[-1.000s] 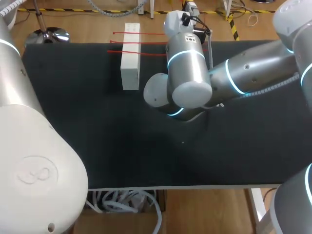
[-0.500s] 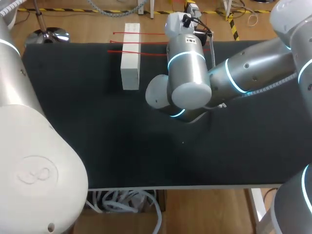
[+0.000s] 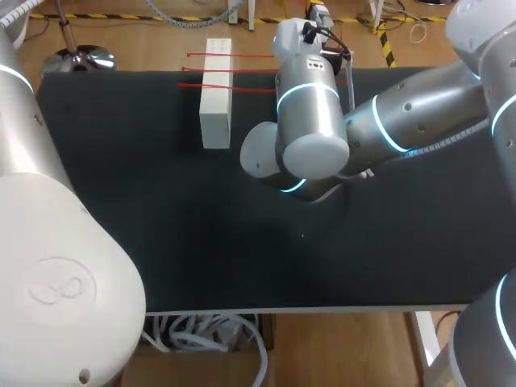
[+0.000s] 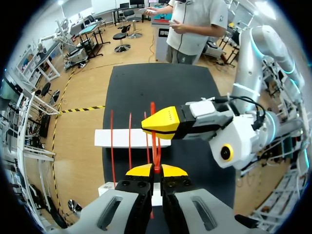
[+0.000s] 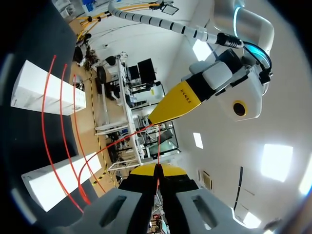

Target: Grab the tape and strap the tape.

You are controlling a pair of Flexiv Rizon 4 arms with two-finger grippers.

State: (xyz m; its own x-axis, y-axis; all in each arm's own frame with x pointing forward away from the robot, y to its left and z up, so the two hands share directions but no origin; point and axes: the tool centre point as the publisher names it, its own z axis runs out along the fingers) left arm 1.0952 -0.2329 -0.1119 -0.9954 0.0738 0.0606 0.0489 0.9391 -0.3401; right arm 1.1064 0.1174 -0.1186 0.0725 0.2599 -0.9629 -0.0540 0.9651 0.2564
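Red tape [image 4: 129, 141] is the job: several thin strands lie across the white block [image 4: 119, 138] on the black table [image 3: 121, 201], left of centre near the far edge in the head view, and run right toward my right arm.

One strand lifts off the block into the air.
- Left pincer [image 4: 156, 170]: tips together, clamped on that raised strand.
- Right pincer [image 5: 157, 170]: also pinched closed on it, just beside the left one, so both hold the same short run.

Handling, my read:
- The tape is very light and limp, with no stiffness of its own, so it only holds a line under tension.
- It is narrow and thin, so it could probably twist, crease or snap if jerked.
- It may be tacky on one face; I can't tell from here.
- Best hold is flat across the width, on the free span clear of the block.
- Pull evenly along its length, not sideways. The block looks light enough to drag.
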